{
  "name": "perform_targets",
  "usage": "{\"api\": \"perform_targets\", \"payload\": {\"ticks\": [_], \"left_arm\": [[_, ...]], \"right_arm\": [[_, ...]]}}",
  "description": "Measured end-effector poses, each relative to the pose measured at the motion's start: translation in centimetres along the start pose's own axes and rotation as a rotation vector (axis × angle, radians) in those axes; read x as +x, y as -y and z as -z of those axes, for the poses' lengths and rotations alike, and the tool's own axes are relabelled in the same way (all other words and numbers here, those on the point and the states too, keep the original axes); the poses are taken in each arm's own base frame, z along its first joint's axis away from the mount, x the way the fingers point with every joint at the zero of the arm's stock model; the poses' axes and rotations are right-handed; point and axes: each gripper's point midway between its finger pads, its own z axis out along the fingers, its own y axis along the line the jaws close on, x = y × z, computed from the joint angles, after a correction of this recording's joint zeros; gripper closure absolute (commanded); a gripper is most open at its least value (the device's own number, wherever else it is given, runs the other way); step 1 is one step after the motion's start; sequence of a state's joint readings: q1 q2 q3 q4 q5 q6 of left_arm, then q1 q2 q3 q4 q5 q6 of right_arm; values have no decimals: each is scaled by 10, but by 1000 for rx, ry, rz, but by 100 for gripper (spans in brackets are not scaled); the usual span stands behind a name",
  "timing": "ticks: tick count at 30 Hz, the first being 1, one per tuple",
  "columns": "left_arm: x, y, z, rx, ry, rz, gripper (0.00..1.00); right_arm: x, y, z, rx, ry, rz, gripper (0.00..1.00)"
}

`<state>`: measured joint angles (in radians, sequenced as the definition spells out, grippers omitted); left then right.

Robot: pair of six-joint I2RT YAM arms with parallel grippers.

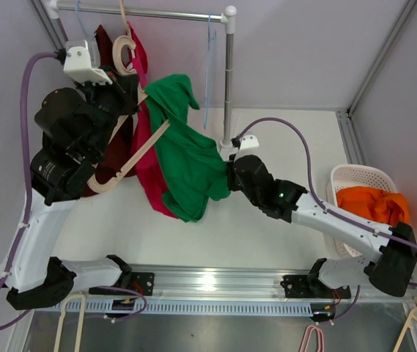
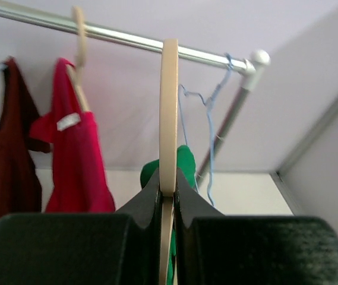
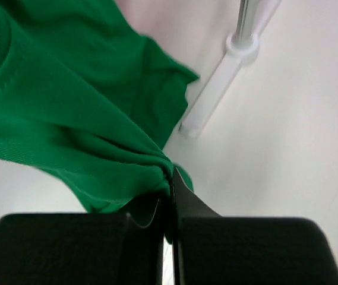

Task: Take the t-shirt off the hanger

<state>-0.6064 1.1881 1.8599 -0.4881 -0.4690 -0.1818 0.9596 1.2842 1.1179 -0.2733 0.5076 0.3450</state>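
Closest to me, the right gripper [image 3: 170, 191] is clamped tight on a bunched edge of the green cotton t-shirt [image 1: 186, 158]. The shirt drapes from one arm of the pale wooden hanger [image 1: 144, 144]. Higher up, the left gripper [image 2: 167, 189] pinches that hanger's wood. Behind, a red shirt [image 2: 76, 157] hangs on the chrome rail [image 1: 157, 12].

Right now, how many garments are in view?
4: green t-shirt, pinched in the right hand; red shirt and dark maroon one, hanging from the rail; orange one in the basket. The left arm may hide more.
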Motion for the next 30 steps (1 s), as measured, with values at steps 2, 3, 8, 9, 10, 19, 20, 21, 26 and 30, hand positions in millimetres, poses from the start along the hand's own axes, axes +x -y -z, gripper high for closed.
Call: {"api": "perform_targets", "payload": {"ticks": [2,3,8,9,10,19,20,21,26,30], "left_arm": [[7,11,0,58,-52,-2,99],[14,15,1,84,-88,-5,99],[17,34,10,176,-201,9,99],[16,34,13,182,-210,12,99],[13,33,18,186,-212,17,99],[-18,17,58,186,-183,35,99],[-20,15,62,185,-179,34,99],[-22,13,65,184,-173,30,99],[-21,6,73,180,-138,13,99],[-13,0,63,150,-95,-7,99]], "right_arm": [[25,6,-10,7,-65,0,100],[39,8,-13,8,-100,0,100],[79,16,-25,22,-203,16,100],[81,14,-25,12,-212,18,100],[83,11,-24,-2,-218,22,100],[84,-40,-11,-114,-232,86,100],[87,-38,-15,-102,-247,91,100],[94,-34,-18,-86,-266,99,100],[139,-18,-25,-22,-407,157,73],[179,-10,-44,35,-538,216,1]]}}
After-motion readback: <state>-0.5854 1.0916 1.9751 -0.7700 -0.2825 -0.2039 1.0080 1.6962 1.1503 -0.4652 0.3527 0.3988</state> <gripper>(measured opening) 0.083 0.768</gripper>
